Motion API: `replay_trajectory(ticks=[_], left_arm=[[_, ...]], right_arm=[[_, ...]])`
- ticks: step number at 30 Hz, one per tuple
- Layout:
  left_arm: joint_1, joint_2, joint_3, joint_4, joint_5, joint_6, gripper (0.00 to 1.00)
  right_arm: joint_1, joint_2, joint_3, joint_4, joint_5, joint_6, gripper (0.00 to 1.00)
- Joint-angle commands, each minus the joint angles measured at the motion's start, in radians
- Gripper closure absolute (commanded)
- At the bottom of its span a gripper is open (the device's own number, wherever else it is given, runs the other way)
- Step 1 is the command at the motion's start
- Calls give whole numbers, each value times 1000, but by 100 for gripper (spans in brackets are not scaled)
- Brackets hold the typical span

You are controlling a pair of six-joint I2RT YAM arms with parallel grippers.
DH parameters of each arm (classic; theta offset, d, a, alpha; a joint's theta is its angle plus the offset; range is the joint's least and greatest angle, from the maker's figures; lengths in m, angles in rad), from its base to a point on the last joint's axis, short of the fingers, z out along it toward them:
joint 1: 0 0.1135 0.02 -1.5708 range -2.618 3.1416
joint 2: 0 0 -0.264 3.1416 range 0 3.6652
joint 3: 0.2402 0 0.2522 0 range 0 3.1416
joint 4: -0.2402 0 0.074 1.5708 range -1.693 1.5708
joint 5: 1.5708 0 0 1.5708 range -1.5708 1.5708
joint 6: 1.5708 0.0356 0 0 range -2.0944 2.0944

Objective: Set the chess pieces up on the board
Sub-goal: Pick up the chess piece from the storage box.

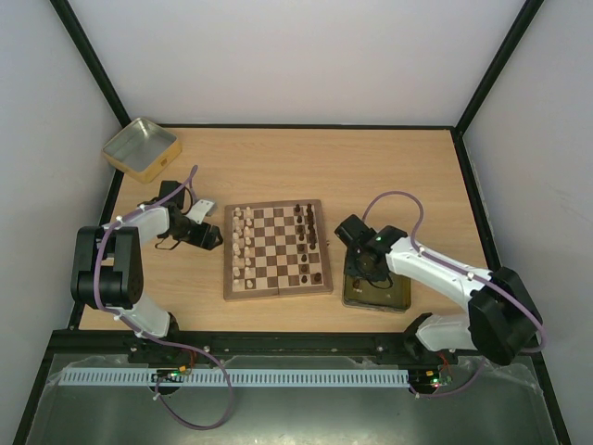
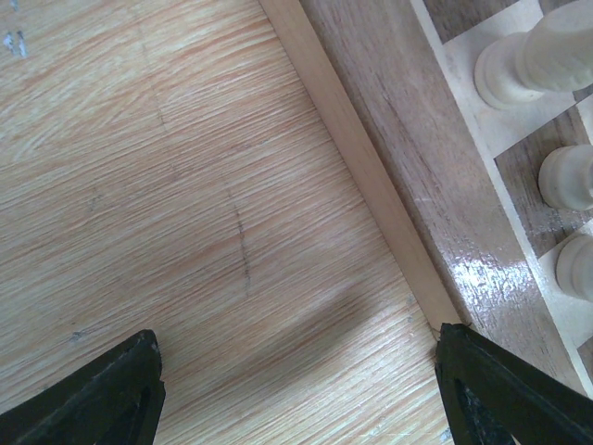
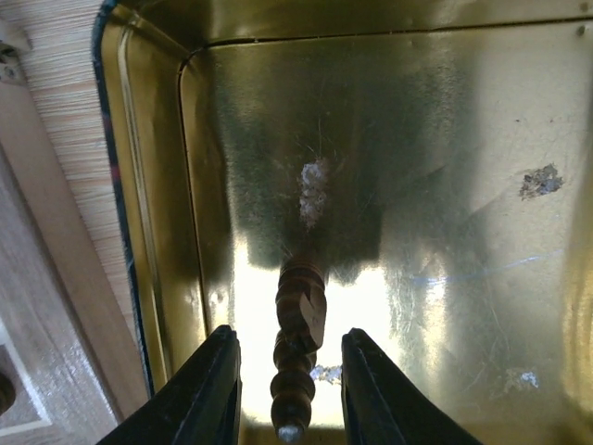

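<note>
Top external view: left gripper (image 1: 208, 236) hangs spread wide over bare table (image 1: 389, 176), right at the board's (image 1: 278, 248) 9 o'clock edge. Right gripper (image 3: 289, 338) is down in the gold tin (image 3: 157, 185) at 3 o'clock, jaws straddling a dark chess piece (image 3: 298, 311). It's not pinched yet.

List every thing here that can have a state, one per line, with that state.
Board: flat, cream pieces lined on its left, dark pieces on its right.
Far tin: lidless, upright.
Near tin: lidless, one stray piece inside.
Left gripper: open, holding nothing, beside the board.
Right gripper: down in the near tin, jaws either side of the stray piece; not gripped yet.
</note>
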Motion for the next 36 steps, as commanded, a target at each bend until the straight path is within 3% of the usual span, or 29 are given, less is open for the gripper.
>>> replay_trajectory(ticks=[1,5,12,36], left_arm=[[1,22,3,-17,0,1,20],[1,24,4,-17,0,2,20],[-4,31,6,-17,0,2,19],[-4,19,2,-17,-3,1,19]], right_arm=[[-14,31,-18,29,14,-20,71],[-23,39,-41,50,1,-24,77],[-33,39,-51,55,5,-34,98],[-44,52,67,-33,159,-73,98]])
